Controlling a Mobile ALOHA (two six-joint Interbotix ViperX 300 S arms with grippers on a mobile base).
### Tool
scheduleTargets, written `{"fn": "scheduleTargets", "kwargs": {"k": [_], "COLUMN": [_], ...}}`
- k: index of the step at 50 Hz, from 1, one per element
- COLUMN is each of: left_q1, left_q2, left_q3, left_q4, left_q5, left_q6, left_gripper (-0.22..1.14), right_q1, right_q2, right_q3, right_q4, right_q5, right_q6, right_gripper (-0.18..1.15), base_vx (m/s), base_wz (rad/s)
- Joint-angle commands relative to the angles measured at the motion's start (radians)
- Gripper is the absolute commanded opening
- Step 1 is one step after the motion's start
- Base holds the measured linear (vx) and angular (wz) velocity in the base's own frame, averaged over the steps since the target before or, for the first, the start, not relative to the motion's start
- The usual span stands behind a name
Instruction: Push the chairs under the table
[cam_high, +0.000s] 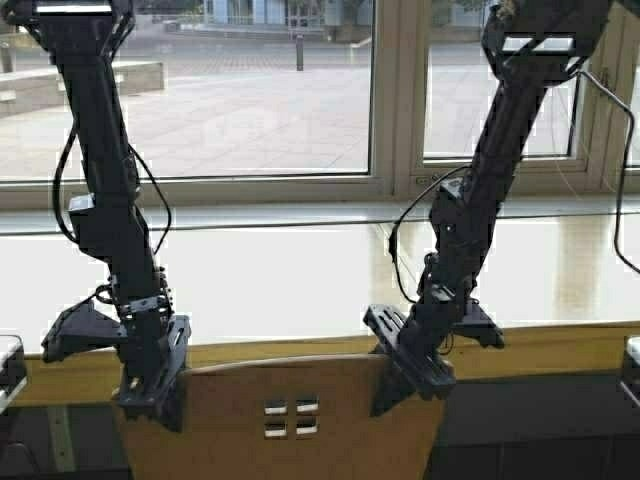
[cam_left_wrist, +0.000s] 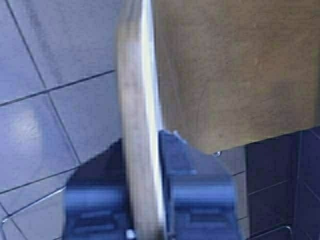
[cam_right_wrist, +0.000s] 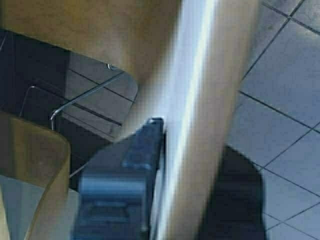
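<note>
Fingers of both grippers (left (cam_high: 150, 385), right (cam_high: 412, 375)) pinching chair backrest (cam_high: 290, 420) at table (cam_high: 300, 280).

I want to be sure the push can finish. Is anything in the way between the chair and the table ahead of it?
Nothing visible blocks it. The chair has its backrest top right at the table edge, with the left gripper and right gripper both clamped on that backrest. The space under the table is hidden in the high view.

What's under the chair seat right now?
Under the chair seat, the right wrist view shows dark floor tiles and a chrome leg tube. The backrest covers everything below in the high view.
</note>
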Motion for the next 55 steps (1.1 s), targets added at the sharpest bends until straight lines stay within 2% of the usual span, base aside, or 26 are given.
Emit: {"fn": "scheduleTargets", "kwargs": {"k": [1, 27, 32, 36, 39, 48, 51, 55], "left_q1": [-0.014, -0.014, -0.014, -0.014, -0.014, -0.014, -0.014, -0.014], "left_q2": [-0.012, -0.017, -0.015, -0.018, -0.025, -0.058, -0.072, -0.092], "left_q3": [-0.054, -0.040, -0.038, -0.038, -0.040, -0.021, -0.009, 0.008], "left_q4": [0.018, 0.020, 0.020, 0.020, 0.029, 0.048, 0.046, 0.046], "left_q5": [-0.021, -0.012, -0.006, 0.002, 0.005, 0.008, 0.008, 0.015], "left_q6": [0.092, 0.092, 0.092, 0.094, 0.095, 0.121, 0.123, 0.123], "left_gripper": [0.08, 0.08, 0.09, 0.12, 0.19, 0.63, 0.78, 0.89], "right_q1": [0.023, 0.038, 0.038, 0.038, 0.037, 0.028, 0.028, 0.028], "right_q2": [0.017, -0.029, -0.029, -0.023, -0.017, -0.014, -0.023, -0.038], "right_q3": [-0.006, 0.063, 0.067, 0.061, 0.054, 0.025, 0.032, 0.046], "right_q4": [-0.034, -0.064, -0.069, -0.071, -0.074, -0.064, -0.060, -0.054], "right_q5": [-0.011, -0.124, -0.124, -0.115, -0.087, -0.038, -0.037, -0.037], "right_q6": [-0.071, -0.078, -0.078, -0.080, -0.080, -0.077, -0.072, -0.071], "right_gripper": [0.04, 0.04, 0.09, 0.21, 0.39, 0.99, 1.04, 1.03], "base_vx": [0.16, 0.12, 0.06, 0.04, 0.03, 0.01, -0.01, -0.01], "base_wz": [0.06, 0.05, 0.04, 0.02, 0.01, 0.00, -0.02, -0.01]}}
